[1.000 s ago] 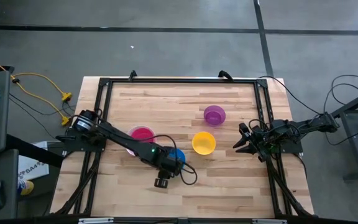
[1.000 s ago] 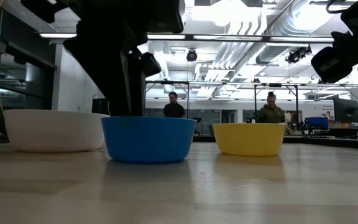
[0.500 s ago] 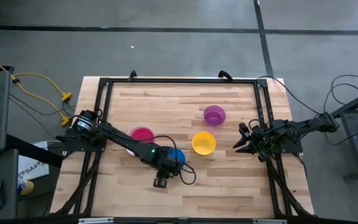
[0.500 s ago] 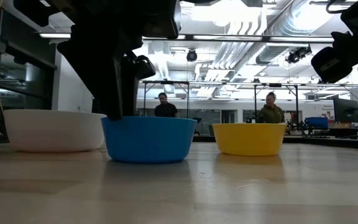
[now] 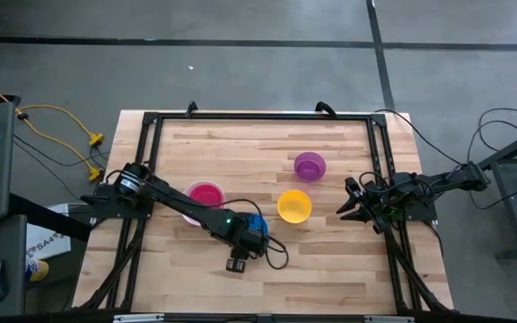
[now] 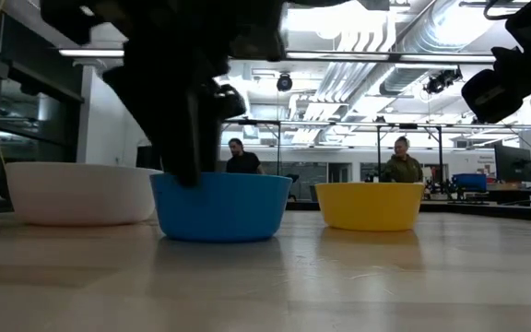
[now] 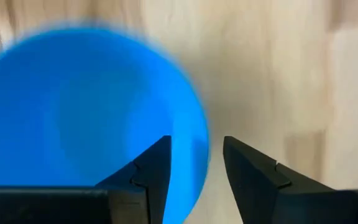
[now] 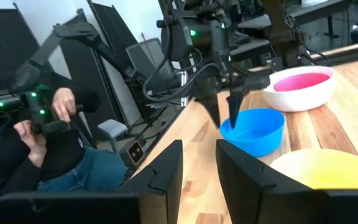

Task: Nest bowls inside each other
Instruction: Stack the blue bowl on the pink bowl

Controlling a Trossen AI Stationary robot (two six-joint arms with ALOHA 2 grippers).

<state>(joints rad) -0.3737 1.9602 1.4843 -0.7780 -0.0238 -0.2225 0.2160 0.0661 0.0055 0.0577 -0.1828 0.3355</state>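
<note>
Smoothly round blue bowl (image 7: 86, 118) straddled by left gripper (image 7: 194, 163).

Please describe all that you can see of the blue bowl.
The blue bowl is small, round, plain and plastic-looking. It stands upright and empty on the wooden table, beside the white bowl that holds the pink one. The left gripper is open, with one of its fingers on each side of the bowl's rim.
</note>
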